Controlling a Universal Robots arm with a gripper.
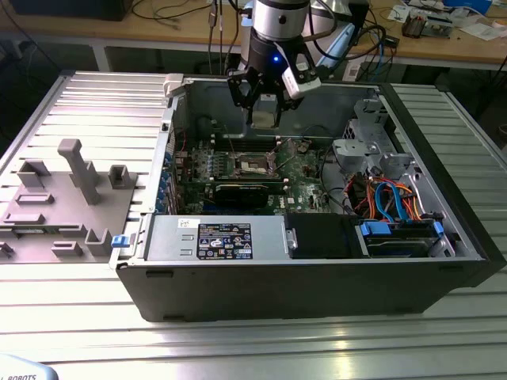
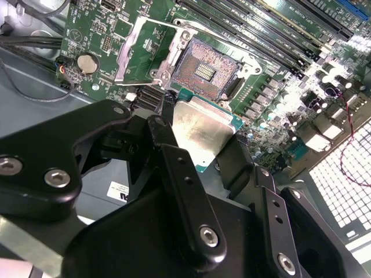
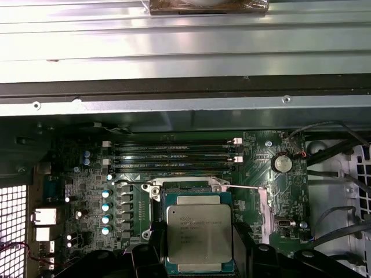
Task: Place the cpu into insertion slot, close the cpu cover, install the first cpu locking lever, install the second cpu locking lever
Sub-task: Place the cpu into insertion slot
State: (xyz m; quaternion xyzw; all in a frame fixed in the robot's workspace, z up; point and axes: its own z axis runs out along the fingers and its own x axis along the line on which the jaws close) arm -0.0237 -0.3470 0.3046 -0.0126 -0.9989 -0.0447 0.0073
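Downward, aloft; fingers (image 2: pixel 185 191) round cpu (image 2: pixel 200 130)

Robotics lab, slotted aluminium table (image 1: pixel 238 348), cable-strewn wooden bench (image 1: pixel 166 30)

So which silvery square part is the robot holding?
The cpu, the solid chip in the gripper; the cpu cover is a windowed frame on the board.

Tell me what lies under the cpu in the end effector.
In the first wrist view the cpu covers most of the insertion slot, leaving its silvery edge visible. The second wrist view shows the slot's bare contacts, with no chip seated.
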